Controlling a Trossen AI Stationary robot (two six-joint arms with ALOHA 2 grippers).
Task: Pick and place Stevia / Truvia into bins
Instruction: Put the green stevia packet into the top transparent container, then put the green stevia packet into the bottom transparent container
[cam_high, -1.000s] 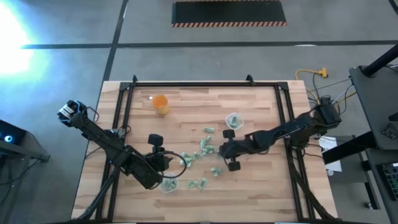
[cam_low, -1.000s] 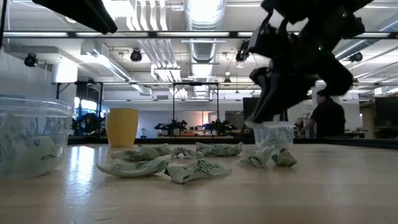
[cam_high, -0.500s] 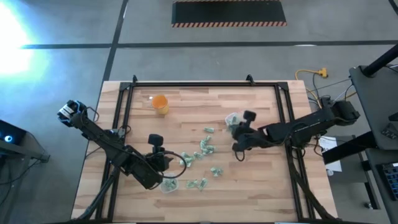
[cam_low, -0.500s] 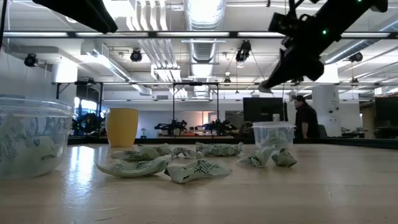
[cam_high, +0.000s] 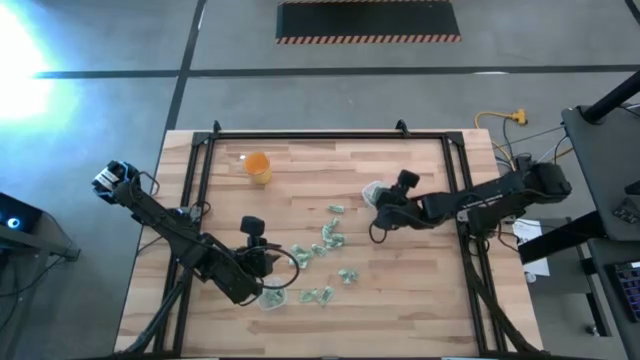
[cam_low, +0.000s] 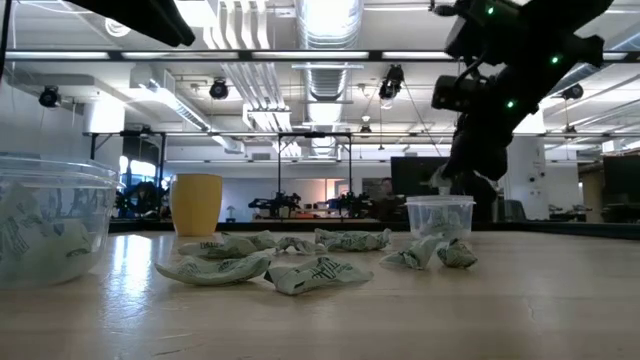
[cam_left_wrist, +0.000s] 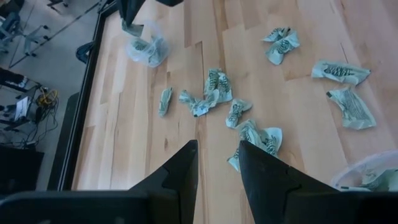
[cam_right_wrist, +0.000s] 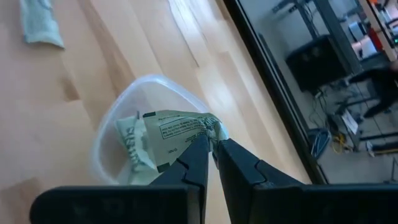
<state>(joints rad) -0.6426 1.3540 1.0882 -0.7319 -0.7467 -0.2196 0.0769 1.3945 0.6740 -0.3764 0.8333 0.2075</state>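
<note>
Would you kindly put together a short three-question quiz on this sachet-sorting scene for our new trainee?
1. True or false: the right gripper holds a sachet over a clear cup.
2. Which cup holds no sachets? A) the orange cup B) the clear cup by the left gripper C) the clear cup under the right gripper
3. Fill in: loose sachets lie on the ____ table.

Key: 1 true; 2 A, as far as the views show; 3 wooden.
</note>
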